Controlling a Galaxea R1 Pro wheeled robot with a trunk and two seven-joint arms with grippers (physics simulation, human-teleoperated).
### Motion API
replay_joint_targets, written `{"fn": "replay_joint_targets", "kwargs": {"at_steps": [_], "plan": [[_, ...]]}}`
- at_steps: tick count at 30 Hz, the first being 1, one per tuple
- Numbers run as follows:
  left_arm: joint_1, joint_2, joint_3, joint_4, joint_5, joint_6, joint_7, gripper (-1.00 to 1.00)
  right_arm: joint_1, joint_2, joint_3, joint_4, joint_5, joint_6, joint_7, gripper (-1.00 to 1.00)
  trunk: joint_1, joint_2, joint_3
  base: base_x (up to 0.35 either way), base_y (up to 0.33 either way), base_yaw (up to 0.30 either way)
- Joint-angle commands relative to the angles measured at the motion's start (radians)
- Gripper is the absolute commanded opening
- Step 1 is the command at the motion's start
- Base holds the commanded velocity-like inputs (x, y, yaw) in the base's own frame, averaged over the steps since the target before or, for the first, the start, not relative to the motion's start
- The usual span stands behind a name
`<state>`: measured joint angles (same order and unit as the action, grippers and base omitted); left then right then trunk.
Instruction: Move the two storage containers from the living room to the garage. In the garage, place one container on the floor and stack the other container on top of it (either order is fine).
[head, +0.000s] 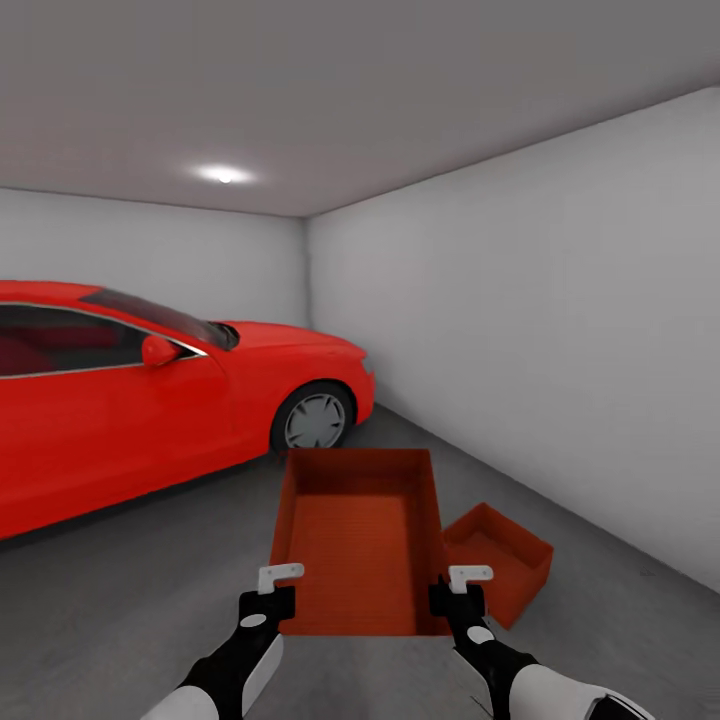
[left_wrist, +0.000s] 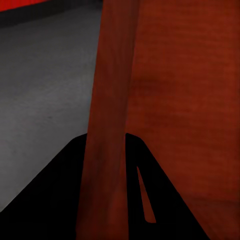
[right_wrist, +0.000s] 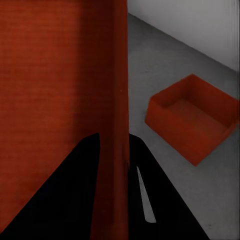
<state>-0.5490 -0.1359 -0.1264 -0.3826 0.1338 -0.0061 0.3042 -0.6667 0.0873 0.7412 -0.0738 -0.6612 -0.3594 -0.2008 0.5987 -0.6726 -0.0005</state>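
I hold one orange-red storage container (head: 360, 545) level in front of me, above the dark grey garage floor (head: 130, 610). My left gripper (head: 279, 578) is shut on its left wall (left_wrist: 107, 125) near the front corner. On the opposite side my right gripper (head: 467, 580) is shut on the right wall (right_wrist: 119, 110). The second storage container (head: 500, 560) sits on the floor just right of and below the held one, turned at an angle; it is also in the right wrist view (right_wrist: 192, 117).
A red car (head: 150, 400) is parked at the left, its front wheel (head: 314, 420) close behind the held container. A pale grey wall (head: 560, 330) runs along the right. Open floor lies between the car and that wall.
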Motion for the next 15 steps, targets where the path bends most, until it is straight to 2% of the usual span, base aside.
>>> {"fn": "replay_joint_targets", "kwargs": {"at_steps": [1, 15], "plan": [[0.000, 0.049, 0.024, 0.001, 0.021, 0.000, 0.006, -1.00, -0.001, -0.006, -0.057, -0.004, 0.015, -0.001, 0.003, -1.00, 0.001, 0.000, 0.000, 0.321, 0.000, -0.282], [0.000, 0.049, 0.024, 0.001, 0.021, 0.000, 0.006, -1.00, -0.001, -0.006, -0.057, -0.004, 0.015, -0.001, 0.003, -1.00, 0.001, 0.000, 0.000, 0.321, 0.000, -0.282]]}}
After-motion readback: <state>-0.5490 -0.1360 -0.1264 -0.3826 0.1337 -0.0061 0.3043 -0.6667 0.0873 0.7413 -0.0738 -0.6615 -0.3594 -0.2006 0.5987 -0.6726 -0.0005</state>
